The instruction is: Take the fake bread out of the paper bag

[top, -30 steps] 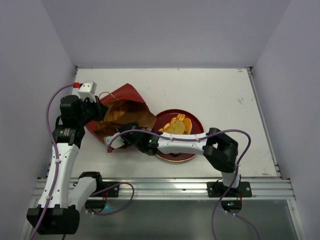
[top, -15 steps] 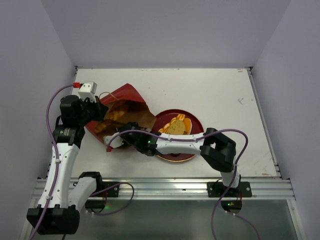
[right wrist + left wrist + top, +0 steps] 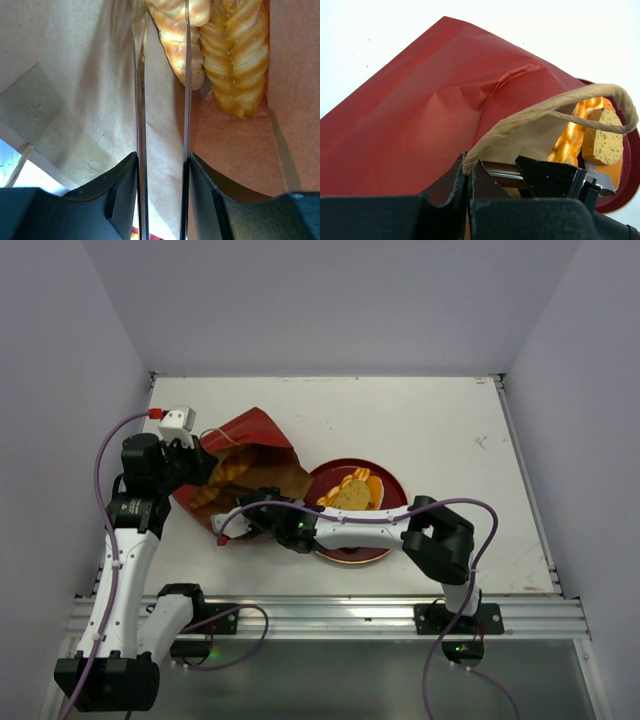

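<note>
The paper bag (image 3: pixel 250 435) lies on its side, dark red outside and brown inside, with its mouth toward the plate. My left gripper (image 3: pixel 200 462) is shut on the bag's tan cord handle (image 3: pixel 545 105) at the rim (image 3: pixel 468 170) and holds the mouth up. My right gripper (image 3: pixel 235 512) reaches inside the bag. Its thin fingers (image 3: pixel 161 15) stand slightly apart, open, along a twisted golden loaf (image 3: pixel 167 30). A second ridged loaf (image 3: pixel 237 60) lies beside it. More fake bread (image 3: pixel 352 490) lies on the plate, including a round tan slice (image 3: pixel 602 140).
The round dark-red plate (image 3: pixel 385 540) sits just right of the bag, under my right forearm. The table's left wall is close behind my left arm. The white table (image 3: pixel 450 430) stretches away behind and to the right of the plate.
My right gripper has hardly moved inside the bag. My left gripper has shifted a little and still holds the handle.
</note>
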You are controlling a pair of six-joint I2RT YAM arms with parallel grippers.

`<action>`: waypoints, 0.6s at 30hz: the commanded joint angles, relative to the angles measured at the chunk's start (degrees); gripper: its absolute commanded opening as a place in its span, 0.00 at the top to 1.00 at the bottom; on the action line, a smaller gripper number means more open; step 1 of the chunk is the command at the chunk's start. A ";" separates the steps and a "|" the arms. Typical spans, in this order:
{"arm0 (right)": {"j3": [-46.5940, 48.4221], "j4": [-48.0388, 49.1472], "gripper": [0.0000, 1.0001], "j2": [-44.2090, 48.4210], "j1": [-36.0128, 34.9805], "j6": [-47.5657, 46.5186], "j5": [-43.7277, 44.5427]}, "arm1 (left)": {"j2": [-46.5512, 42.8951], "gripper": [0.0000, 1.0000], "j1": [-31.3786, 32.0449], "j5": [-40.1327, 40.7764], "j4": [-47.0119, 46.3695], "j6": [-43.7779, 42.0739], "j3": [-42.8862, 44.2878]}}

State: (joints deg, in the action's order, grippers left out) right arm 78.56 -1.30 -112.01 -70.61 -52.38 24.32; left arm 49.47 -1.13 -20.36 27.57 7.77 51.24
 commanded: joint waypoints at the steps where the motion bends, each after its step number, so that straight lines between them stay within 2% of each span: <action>1: -0.08 1.48 0.54 3.81 0.29 0.26 -0.58 | -0.96 1.00 -0.46 -0.82 0.38 -1.44 -0.18; 18: 0.89 -0.37 0.54 3.20 2.23 -1.84 -0.59 | -1.57 1.00 -0.46 -1.61 0.55 -1.88 -0.27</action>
State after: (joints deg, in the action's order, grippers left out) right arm 78.50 -3.01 -111.96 -68.38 -52.84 24.25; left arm 48.62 -1.13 -20.84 27.97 6.42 50.98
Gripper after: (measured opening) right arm 0.463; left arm 0.016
